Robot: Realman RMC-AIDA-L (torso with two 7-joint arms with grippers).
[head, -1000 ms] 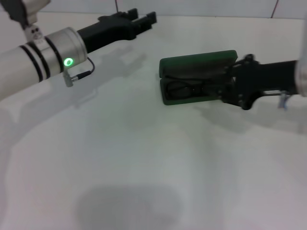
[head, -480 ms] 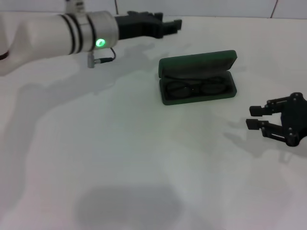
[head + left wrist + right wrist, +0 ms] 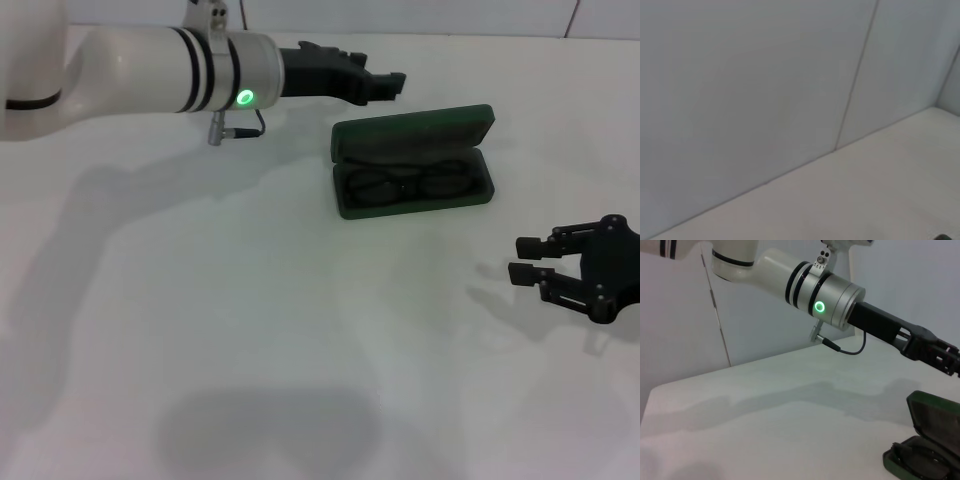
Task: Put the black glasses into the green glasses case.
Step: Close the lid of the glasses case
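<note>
Bright, even overhead light; soft grey shadows under arms on white table [image 3: 300, 330]; slight overall softness.

Pale panelled wall [image 3: 765, 90], white tabletop [image 3: 880, 200]

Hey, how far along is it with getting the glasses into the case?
Done: the black glasses lie inside the green glasses case, resting in its lower tray. In hand: nothing. The right gripper is open, off to the case's right near the table edge, and the left gripper hovers behind the case's left end. Left: the lid stands open, so closing it is all that could remain.
</note>
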